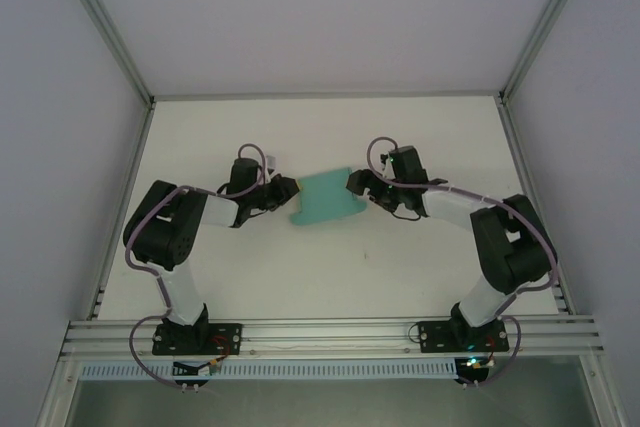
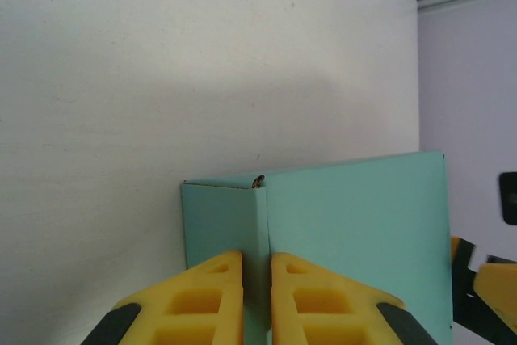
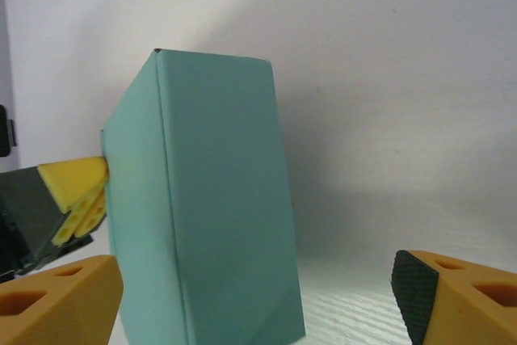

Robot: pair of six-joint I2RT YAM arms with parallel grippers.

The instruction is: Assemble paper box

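The green paper box [image 1: 325,198] was in the middle of the white bench [image 1: 300,277], right between the two arms. It looked folded up, with a sharp fold running down one side. The left fingers [image 2: 234,268] were squeezed almost together. They pinched the edge of the box at that fold, so the left arm was holding it. From the camera on the right arm I could see those yellow tips touching one edge of the box. The right fingers [image 1: 354,183] were spread wide apart. The box stood between them, tall and a bit tilted, but they were not squeezing it. One right finger was down by a bottom corner of the box, and I could not tell if it touched. The other one was well away from the box. I could not tell if the box rested on the bench or was lifted a little.
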